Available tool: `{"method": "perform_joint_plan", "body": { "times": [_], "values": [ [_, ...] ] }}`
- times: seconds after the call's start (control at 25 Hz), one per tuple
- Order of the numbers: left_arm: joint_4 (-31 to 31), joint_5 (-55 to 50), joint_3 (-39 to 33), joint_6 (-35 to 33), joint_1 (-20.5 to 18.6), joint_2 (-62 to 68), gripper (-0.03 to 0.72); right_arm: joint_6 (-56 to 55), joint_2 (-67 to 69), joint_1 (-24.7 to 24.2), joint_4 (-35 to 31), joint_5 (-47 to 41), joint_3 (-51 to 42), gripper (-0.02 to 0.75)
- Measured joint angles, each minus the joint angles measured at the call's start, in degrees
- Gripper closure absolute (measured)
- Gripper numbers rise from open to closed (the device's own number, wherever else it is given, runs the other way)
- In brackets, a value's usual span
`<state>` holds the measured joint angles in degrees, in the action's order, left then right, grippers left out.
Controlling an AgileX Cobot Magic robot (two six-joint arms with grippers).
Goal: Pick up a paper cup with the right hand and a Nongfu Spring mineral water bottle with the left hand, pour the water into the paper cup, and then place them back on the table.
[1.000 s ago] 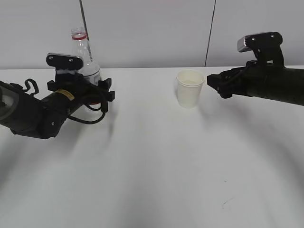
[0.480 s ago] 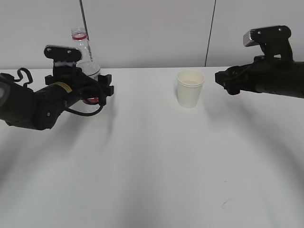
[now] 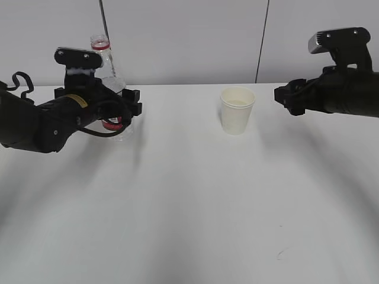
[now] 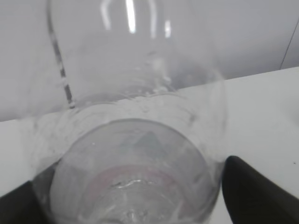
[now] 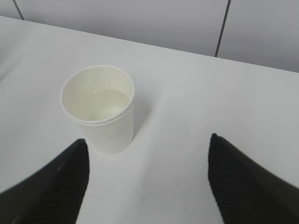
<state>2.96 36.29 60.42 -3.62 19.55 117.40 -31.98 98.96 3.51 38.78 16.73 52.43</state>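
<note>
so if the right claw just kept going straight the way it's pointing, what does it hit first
Probably the paper cup. The open right claw points at it in the wrist view, though the cup sits a bit left of centre, so it might only clip it; depth is hard to judge.

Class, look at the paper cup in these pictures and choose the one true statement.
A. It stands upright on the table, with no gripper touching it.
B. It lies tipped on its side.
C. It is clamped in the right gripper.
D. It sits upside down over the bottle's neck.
A: the paper cup stands upright on the table, and the right gripper has its fingers spread wide, clear of the cup.
</note>
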Motion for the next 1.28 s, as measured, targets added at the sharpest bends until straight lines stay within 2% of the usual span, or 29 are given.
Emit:
{"method": "perform_joint_plan", "body": {
  "times": [0.6, 1.28],
  "values": [
    [2.8, -6.3, -0.1, -4.5, 0.0, -4.9, 0.127, -0.9, -0.8, 0.0, 0.0, -1.5, 0.0, 0.153],
    [8.5, -26.2, -0.1, -4.6, 0.0, -15.8, 0.127, -0.9, -0.8, 0.0, 0.0, -3.5, 0.0, 0.154]
  ]
}}
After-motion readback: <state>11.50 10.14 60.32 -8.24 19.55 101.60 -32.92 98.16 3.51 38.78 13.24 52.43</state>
